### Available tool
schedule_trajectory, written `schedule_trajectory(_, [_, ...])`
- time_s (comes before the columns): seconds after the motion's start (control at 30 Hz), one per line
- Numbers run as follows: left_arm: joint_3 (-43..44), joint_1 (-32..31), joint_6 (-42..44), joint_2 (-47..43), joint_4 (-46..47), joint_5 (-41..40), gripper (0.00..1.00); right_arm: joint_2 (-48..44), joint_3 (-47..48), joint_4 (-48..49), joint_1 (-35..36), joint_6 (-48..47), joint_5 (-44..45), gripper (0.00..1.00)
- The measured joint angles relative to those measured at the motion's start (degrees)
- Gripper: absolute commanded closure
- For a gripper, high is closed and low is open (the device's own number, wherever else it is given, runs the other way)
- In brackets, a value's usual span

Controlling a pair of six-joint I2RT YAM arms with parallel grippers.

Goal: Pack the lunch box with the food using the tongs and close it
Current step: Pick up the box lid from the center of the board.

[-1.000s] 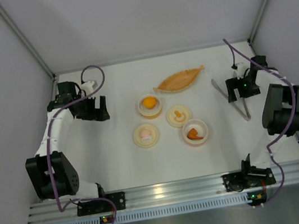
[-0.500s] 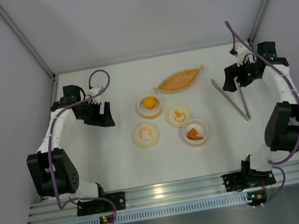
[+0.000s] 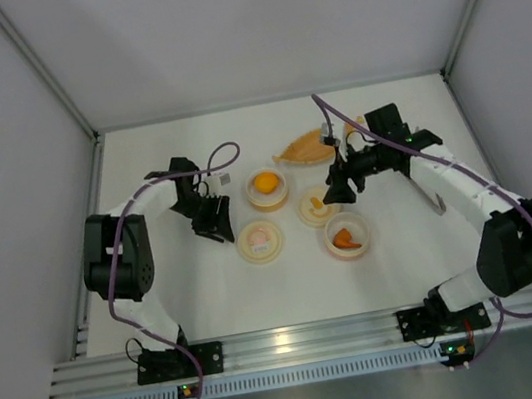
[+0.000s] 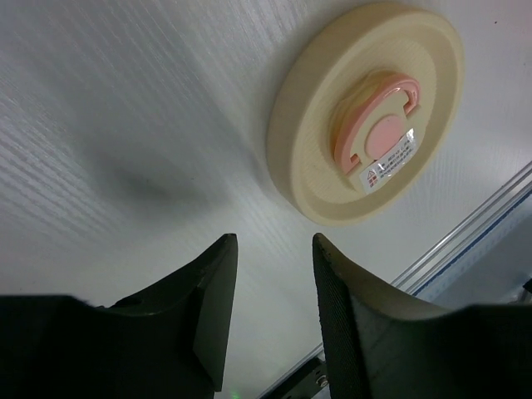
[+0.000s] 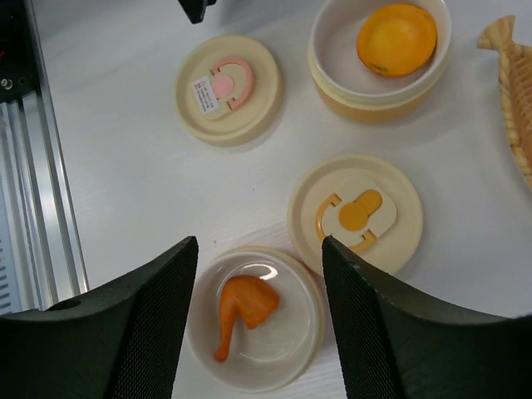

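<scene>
both arms hang empty over the dishes, left gripper [image 4: 273, 249] part open at nine o'clock of the pink-handled lid [image 4: 366, 112], right gripper [image 5: 258, 249] wider above the orange-handled lid [image 5: 356, 213], seemingly lining up, while tongs [image 3: 438, 204] lie ungripped at three o'clock and food [image 5: 396, 37] waits in open bowls [image 5: 374, 101].

On the table [image 3: 191, 302], far middle: fish-shaped dish [image 3: 310, 147]. Just before it, leftward: far bowl [image 5: 332, 50] holding a round food lump [image 5: 396, 38]. Right of that and nearer: lid [image 5: 356, 214]. Nearer still, left: second lid [image 5: 226, 87]; right: near bowl [image 5: 283, 341] with a food piece [image 5: 243, 306] inside. Far right, partly under the right arm [image 3: 456, 185]: tongs [image 3: 438, 203].
</scene>
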Motion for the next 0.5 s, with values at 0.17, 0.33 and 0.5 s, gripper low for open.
schedule_trajectory(0.17, [0.02, 0.02, -0.50, 1.18, -0.17, 2.95, 0.55, 3.41, -0.72, 7.93, 4.44, 3.06, -0.11, 0.45])
schedule_trajectory(0.33, [1.03, -0.96, -1.42, 3.43, -0.98, 4.50, 0.53, 7.96, -0.68, 13.14, 8.92, 3.56, 0.26, 0.48])
schedule_trajectory(0.5, [1.79, -1.53, -3.45, 7.78, -1.60, 4.72, 0.56, 13.25, 0.07, 15.15, 12.13, 2.80, 0.07, 0.50])
